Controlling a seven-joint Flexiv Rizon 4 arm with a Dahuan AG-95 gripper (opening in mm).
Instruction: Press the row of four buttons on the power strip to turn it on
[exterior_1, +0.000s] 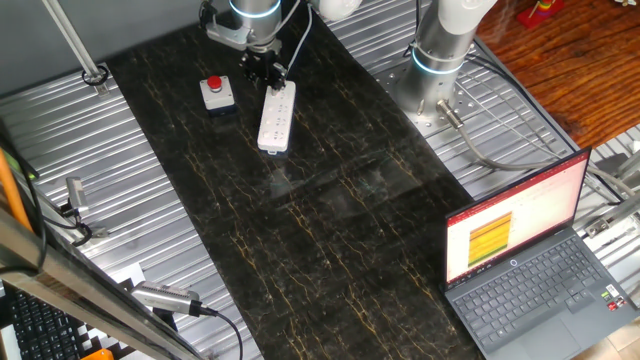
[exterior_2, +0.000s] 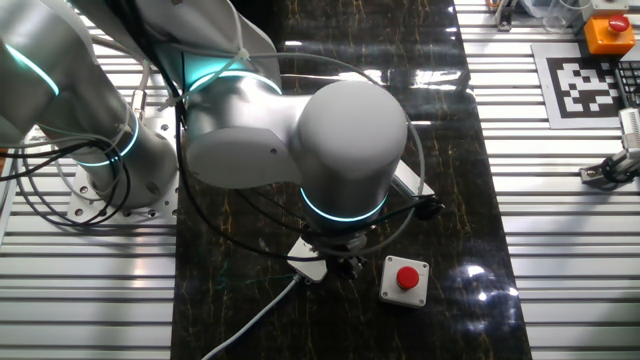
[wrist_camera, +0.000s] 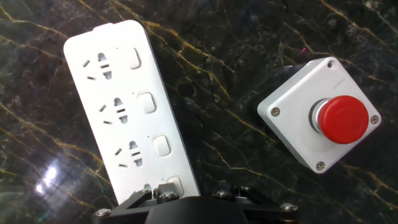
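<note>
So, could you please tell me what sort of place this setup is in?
Most likely a robotics lab test bench. A robot arm is bolted to a ribbed metal table, a laptop sits open alongside, and a printed marker tag lies on the table, probably for camera calibration.

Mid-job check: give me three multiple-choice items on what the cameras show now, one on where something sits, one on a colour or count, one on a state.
1. Where is the hand in the one fixed view?
A. over the laptop
B. over the end of the power strip nearest the arm
C. over the grey box

2. What colour is the round button on the grey box?
A. red
B. green
C. yellow

3. What does the laptop show?
A. lid closed
B. lid open, screen lit
C. lid open, screen dark

Answers: 1 B, the hand hangs at the strip's end nearest the arm. 2 A, the hand view shows it red. 3 B, its screen glows white, orange and yellow.
</note>
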